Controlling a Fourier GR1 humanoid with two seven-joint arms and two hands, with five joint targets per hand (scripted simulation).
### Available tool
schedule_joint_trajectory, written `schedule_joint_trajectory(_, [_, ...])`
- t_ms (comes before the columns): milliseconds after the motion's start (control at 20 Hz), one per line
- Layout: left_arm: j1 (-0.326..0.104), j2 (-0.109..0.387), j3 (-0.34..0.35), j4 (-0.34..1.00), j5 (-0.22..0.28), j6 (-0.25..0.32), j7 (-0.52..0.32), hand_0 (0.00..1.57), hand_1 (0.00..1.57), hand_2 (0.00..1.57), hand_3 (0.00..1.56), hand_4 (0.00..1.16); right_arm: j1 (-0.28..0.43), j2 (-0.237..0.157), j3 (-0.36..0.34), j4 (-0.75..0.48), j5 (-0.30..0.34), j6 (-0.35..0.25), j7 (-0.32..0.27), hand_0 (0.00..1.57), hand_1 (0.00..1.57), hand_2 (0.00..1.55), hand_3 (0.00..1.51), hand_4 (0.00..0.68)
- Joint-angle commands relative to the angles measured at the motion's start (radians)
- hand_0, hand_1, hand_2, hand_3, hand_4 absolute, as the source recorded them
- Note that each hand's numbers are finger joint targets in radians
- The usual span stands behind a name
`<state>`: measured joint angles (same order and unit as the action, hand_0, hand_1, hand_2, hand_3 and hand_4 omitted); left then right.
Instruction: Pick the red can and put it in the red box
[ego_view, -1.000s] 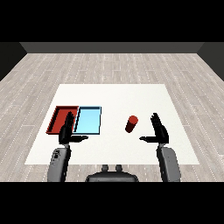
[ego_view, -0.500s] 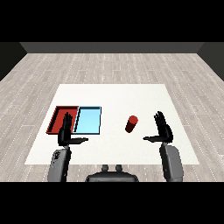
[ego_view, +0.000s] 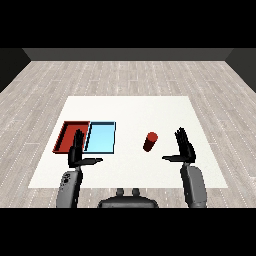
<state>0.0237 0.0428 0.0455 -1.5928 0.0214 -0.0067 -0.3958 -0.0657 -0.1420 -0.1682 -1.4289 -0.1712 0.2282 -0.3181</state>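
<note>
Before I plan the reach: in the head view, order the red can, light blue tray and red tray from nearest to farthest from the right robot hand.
From the right robot hand:
1. Red can, just to its left.
2. Light blue tray, further left.
3. Red tray, leftmost.

1. Left hand (ego_view: 76, 154): black, slim fingers and thumb.
2. Right hand (ego_view: 185, 150): black, same build.
3. Left forearm (ego_view: 68, 189): grey, rounded casing, small dark panel near the wrist.
4. Right forearm (ego_view: 194, 187): grey, smooth, tapered.
</note>
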Motion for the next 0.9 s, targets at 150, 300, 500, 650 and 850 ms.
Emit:
schedule_joint_trajectory(150, [0.041, -0.013, -0.021, -0.039, -0.012, 0.004, -0.014, 0.00, 0.00, 0.00, 0.00, 0.00, -0.012, -0.033, -0.035, 0.043, -0.038, 0.052, -0.014, 0.00, 0.00, 0.00, 0.00, 0.000])
schedule_joint_trajectory(300, [0.029, -0.032, -0.047, -0.047, -0.027, 0.020, 0.011, 0.00, 0.00, 0.00, 0.00, 0.00, -0.089, 0.045, 0.036, 0.101, 0.044, -0.052, -0.025, 0.00, 0.00, 0.00, 0.00, 0.000])
schedule_joint_trajectory(500, [-0.005, 0.018, 0.030, -0.022, 0.040, -0.021, 0.039, 0.00, 0.00, 0.00, 0.00, 0.00, -0.144, 0.035, 0.019, 0.251, 0.036, -0.017, -0.079, 0.00, 0.00, 0.00, 0.00, 0.000])
schedule_joint_trajectory(650, [-0.023, 0.001, 0.018, -0.018, 0.038, -0.006, 0.055, 0.00, 0.00, 0.00, 0.00, 0.00, -0.225, 0.029, -0.008, 0.301, -0.012, -0.024, -0.018, 0.00, 0.00, 0.00, 0.00, 0.000])
schedule_joint_trajectory(850, [-0.038, 0.017, 0.039, 0.022, 0.054, -0.033, 0.024, 0.00, 0.00, 0.00, 0.00, 0.00, -0.197, 0.055, 0.021, 0.297, 0.008, -0.057, -0.051, 0.00, 0.00, 0.00, 0.00, 0.000])
